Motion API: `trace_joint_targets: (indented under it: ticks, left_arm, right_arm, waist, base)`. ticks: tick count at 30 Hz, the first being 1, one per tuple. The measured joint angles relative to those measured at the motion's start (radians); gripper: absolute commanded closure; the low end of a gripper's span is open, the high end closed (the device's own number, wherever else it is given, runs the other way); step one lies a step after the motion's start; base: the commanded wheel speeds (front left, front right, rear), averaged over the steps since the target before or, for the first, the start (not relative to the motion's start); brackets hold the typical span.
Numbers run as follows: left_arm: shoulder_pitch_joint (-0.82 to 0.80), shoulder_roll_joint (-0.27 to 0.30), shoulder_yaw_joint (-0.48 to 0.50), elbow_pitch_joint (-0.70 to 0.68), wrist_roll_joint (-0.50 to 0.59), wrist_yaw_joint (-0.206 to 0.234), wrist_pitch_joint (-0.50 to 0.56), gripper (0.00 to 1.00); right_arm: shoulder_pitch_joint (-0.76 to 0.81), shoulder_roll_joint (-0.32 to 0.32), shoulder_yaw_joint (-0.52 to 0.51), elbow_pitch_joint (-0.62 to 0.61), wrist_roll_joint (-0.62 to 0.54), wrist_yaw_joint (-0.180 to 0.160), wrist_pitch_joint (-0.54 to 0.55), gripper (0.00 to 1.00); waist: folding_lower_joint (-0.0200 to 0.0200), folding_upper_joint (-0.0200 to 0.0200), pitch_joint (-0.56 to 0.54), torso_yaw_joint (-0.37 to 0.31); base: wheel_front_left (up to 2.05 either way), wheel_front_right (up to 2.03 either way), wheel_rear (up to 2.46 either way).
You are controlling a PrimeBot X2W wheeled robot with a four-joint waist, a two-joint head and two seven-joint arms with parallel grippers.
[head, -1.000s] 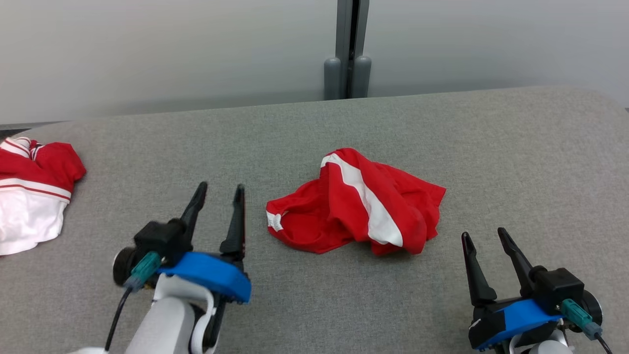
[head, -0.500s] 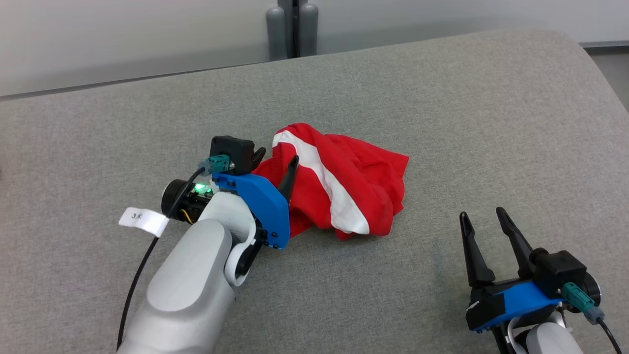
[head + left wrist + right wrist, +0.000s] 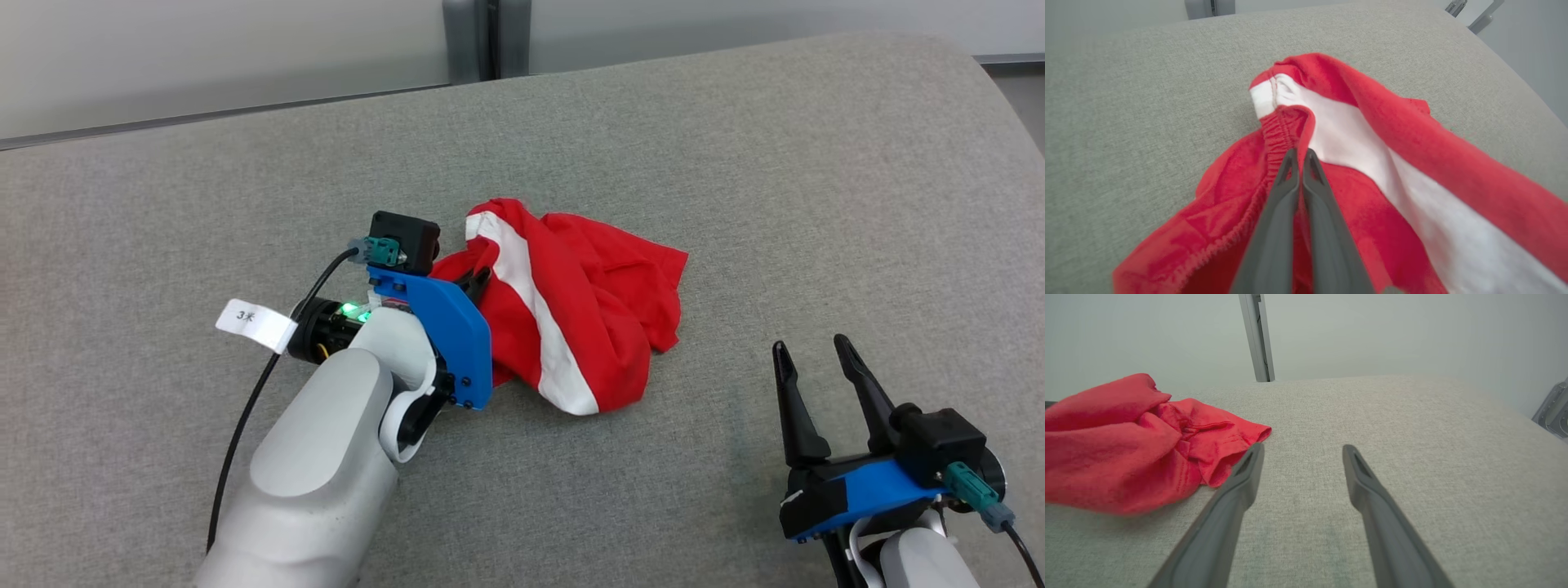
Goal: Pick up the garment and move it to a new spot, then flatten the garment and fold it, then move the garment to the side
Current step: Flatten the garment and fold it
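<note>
Head view, quick question: what's the left arm doing? I see the pale forearm reaching up from the lower left, with the left gripper (image 3: 473, 282) buried in the left edge of the red-and-white garment (image 3: 571, 310).

Reply: yep, left wrist view shows its fingers squeezed together on the elastic waistband, cloth pinched between them. The garment's crumpled mid-frame on the grey cushion (image 3: 735, 163).

And the right gripper (image 3: 808, 343)?

Reply: lower right, fingers spread, nothing in it, garment well off to its left. Half a second ago the left fingers were apart around that edge; now they've closed.
</note>
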Motion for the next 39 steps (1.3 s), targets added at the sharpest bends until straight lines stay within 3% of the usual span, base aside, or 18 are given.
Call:
trace_joint_targets:
  ticks: [10, 21, 27, 39]
  left_arm:
    - [0.029, 0.007, 0.004, -0.085, -0.034, -0.004, -0.122, 1.0]
    - [0.338, 0.07, 0.113, -0.287, -0.112, 0.094, -0.259, 1.0]
    - [0.522, 0.072, 0.144, -0.396, -0.159, 0.147, -0.277, 1.0]
    - [0.636, 0.103, 0.185, -0.381, -0.184, 0.184, -0.304, 1.0]
  right_arm:
    - [-0.001, 0.0, -0.02, 0.004, -0.008, 0.0, 0.0, 0.0]
    - [0.041, 0.0, -0.04, 0.016, -0.026, 0.0, 0.0, 0.0]
    - [0.055, 0.0, -0.022, 0.028, -0.027, 0.0, 0.0, 0.0]
    - [0.056, 0.0, 0.0, 0.037, -0.027, 0.0, 0.0, 0.0]
  waist:
    - [-0.0001, 0.0, -0.032, 0.06]
    - [-0.0003, 0.0, -0.107, 0.164]
    - [-0.0003, 0.0, -0.133, 0.193]
    - [-0.0003, 0.0, -0.141, 0.183]
  base:
    - [0.0, 0.0, 0.0]
    - [0.0, 0.0, 0.0]
    - [0.0, 0.0, 0.0]
    - [0.0, 0.0, 0.0]
